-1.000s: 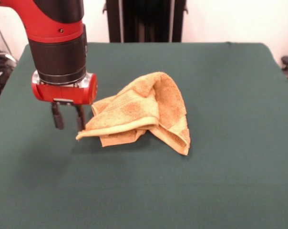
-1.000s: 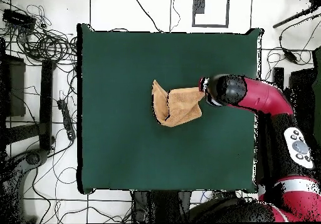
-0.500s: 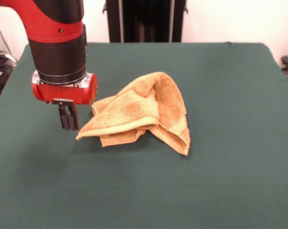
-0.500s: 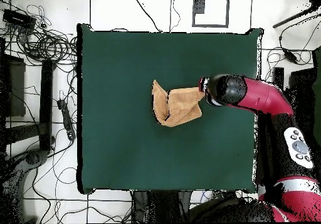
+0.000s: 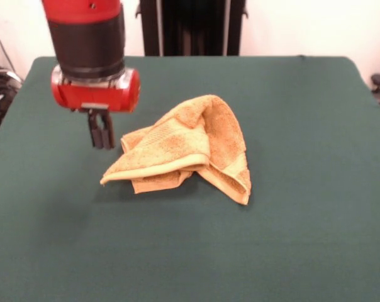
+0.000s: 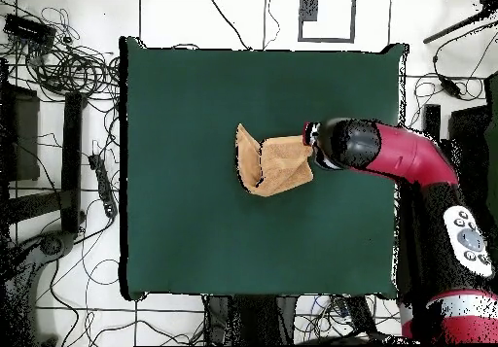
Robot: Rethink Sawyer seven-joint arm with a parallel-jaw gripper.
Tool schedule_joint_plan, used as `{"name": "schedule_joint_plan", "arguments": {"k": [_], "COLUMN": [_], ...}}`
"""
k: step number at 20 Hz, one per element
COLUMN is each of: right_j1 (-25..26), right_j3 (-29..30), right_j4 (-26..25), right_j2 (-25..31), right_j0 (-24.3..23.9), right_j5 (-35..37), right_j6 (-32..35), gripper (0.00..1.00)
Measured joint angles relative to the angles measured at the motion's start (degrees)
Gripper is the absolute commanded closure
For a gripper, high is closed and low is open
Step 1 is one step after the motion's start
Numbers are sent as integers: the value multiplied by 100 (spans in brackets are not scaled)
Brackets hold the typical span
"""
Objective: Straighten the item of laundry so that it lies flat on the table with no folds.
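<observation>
One mustard-yellow towel [image 5: 189, 148] lies crumpled near the middle of the green desk [image 5: 303, 239], folded over itself in several layers with a raised hump and a bordered edge along its front. The red and black arm [image 6: 389, 151] holds its tool [image 5: 100, 131] just beside the towel's corner, above the cloth surface. Its two dark fingers are pressed together, clenched on nothing.

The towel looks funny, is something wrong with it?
Yes. The towel is crumpled in a heap on the green table, with layers folded over each other and one part humped up, instead of lying flat. The gripper, fingers pressed together, is beside its edge and holds none of it.
</observation>
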Motion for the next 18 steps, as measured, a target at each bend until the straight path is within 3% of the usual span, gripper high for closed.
{"name": "schedule_joint_plan", "arguments": {"k": [10, 18], "right_j1": [-810, -947], "right_j3": [612, 698], "right_j4": [354, 465], "right_j2": [0, 0], "right_j0": [201, 362], "right_j5": [1, 0], "right_j6": [0, 0], "gripper": [100, 100]}}
